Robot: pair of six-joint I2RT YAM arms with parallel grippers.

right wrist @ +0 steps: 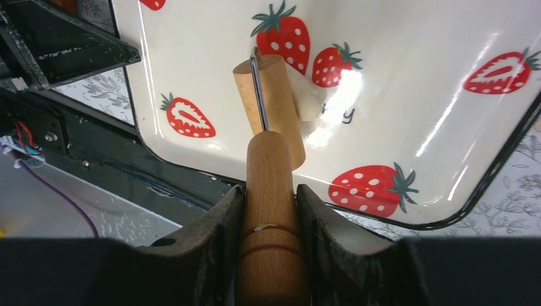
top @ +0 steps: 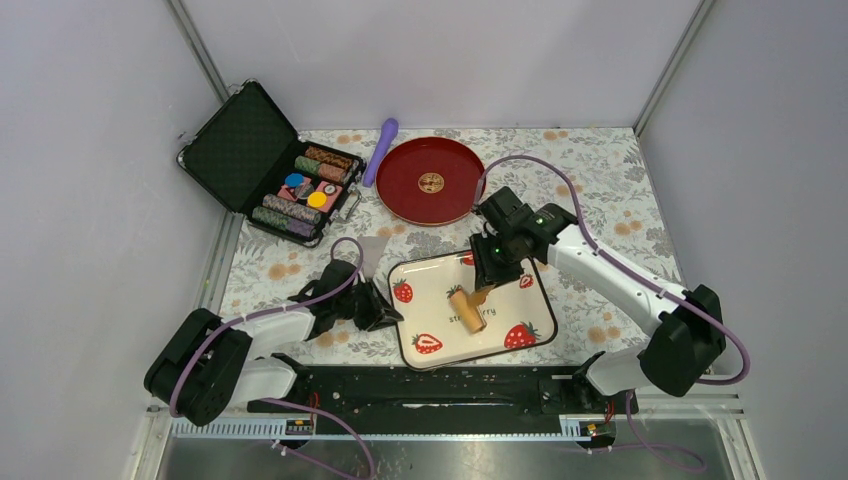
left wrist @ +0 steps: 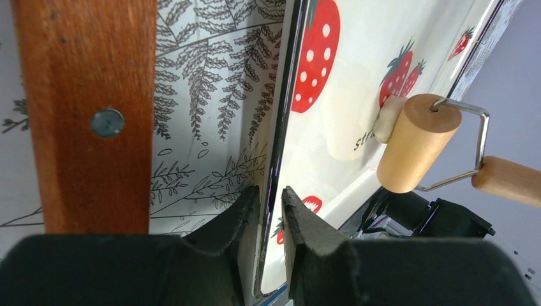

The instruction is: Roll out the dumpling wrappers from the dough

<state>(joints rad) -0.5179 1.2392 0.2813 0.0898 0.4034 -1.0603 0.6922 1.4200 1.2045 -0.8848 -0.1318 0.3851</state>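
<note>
**Now: roller at the dough, tray pinned**

Right now the dough (right wrist: 311, 102) lies near the middle of the strawberry tray (right wrist: 446, 38). It is a small pale lump, thick rather than flat, sitting over the printed lettering. The wooden roller (right wrist: 271, 102) has its drum touching the lump's side and partly covering it in the right wrist view. Whether it is pressing down I cannot tell.

The right gripper (right wrist: 270, 191) has its jaws closed firmly around the roller's handle, with wood filling the gap between them. At the tray's left edge the left gripper (left wrist: 270, 196) is nearly closed, with the tray's dark rim nipped between its fingers. This looks like bracing, so the tray will not slide on the floral cloth (top: 620, 170). No thin round disc shows anywhere.

My reading is that the rolling step is just under way or about to begin, with little flattening done. The next move calls for downward pressure as the drum travels across the lump. Passes from other directions should follow, so the piece spreads round and even. The left hold should be firm throughout.
</note>
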